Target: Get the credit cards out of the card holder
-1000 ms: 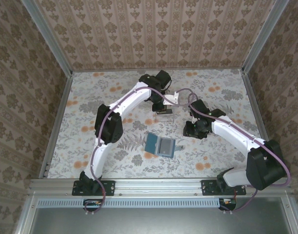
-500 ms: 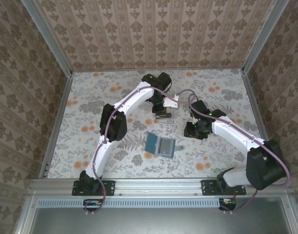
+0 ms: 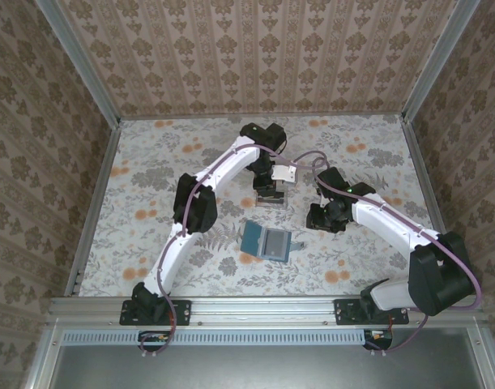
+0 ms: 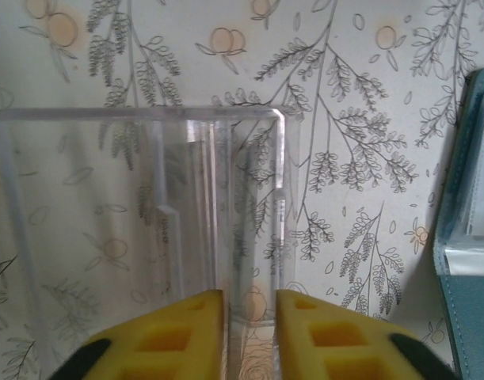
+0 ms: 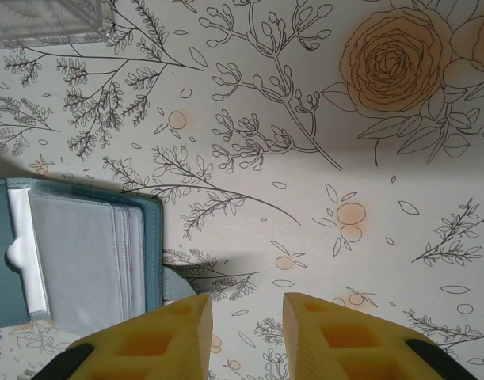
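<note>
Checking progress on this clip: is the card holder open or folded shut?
Open. The card holder lies spread flat, its blue-grey inner panels facing up.

The open card holder [image 3: 266,241] lies mid-table [image 3: 142,170]. At its 12 o'clock the transparent tray [image 3: 273,199] and the left gripper [image 4: 249,332] over it bar the way. The right gripper [image 5: 248,332] crowds 2 o'clock. From 6 to 10 o'clock the table lies bare.

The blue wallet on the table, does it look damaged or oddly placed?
Nothing stands out. The card holder lies open and flat on the table, slightly skewed, with no visible damage; the clear tray beyond it sits level.
</note>
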